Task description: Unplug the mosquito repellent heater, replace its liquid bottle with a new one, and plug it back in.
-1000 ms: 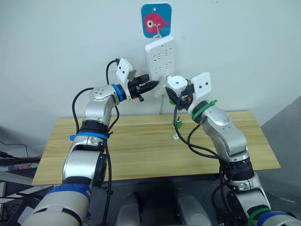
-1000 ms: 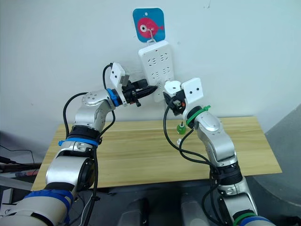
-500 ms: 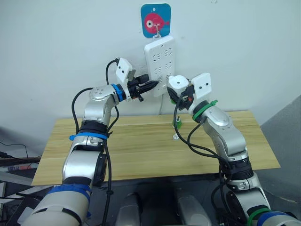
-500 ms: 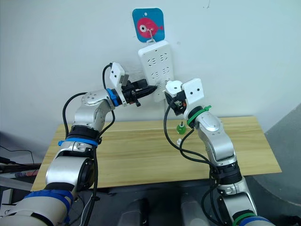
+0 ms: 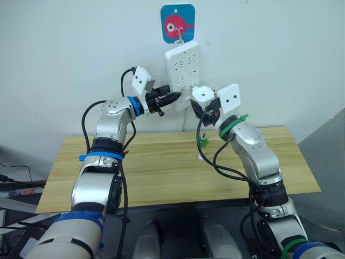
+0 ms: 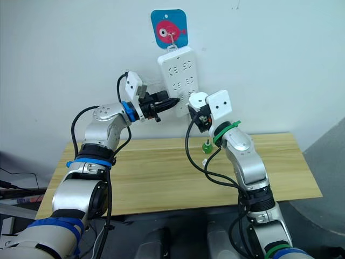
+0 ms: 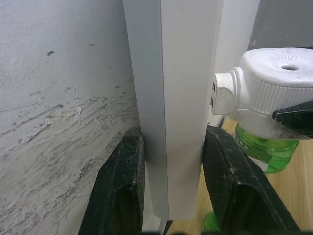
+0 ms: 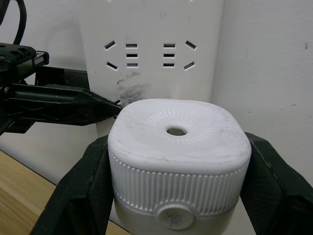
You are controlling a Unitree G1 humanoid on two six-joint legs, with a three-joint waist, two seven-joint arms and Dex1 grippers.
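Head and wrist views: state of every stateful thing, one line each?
power strip: hangs on the wall, left edge clamped by the left gripper
mosquito repellent heater: held by the right gripper, at the strip's face, green bottle fitted; whether the prongs are in a socket cannot be told
loose green bottle: upright on the table

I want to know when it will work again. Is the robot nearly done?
Nearly, it seems. The right gripper holds the mosquito repellent heater, green bottle fitted, at the power strip, which the left gripper steadies. Left: plugging it in and letting go.
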